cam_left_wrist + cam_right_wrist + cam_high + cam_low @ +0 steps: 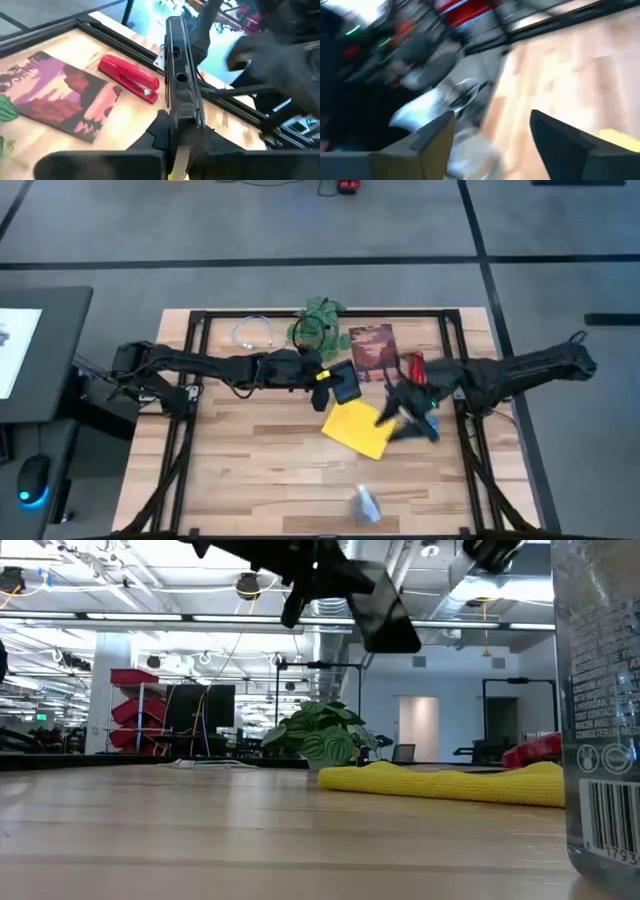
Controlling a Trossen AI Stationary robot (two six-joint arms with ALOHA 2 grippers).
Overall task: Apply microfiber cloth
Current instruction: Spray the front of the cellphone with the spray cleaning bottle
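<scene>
The left hand (333,380) grips a slim black smartphone (346,384) edge-on, lifted above the pale wooden plank tabletop (260,465). The right hand (492,132), fingers spread and released, hovers at the right edge of the thin bright yellow microfiber cloth (358,427), which lies flat mid-tabletop. Farther back lie a dark red booklet (372,348), a red stapler (130,78) and a green leafy plant (322,733). Beyond is an open workshop room with ceiling lights.

Bright overhead light; blurred wrist views
</scene>
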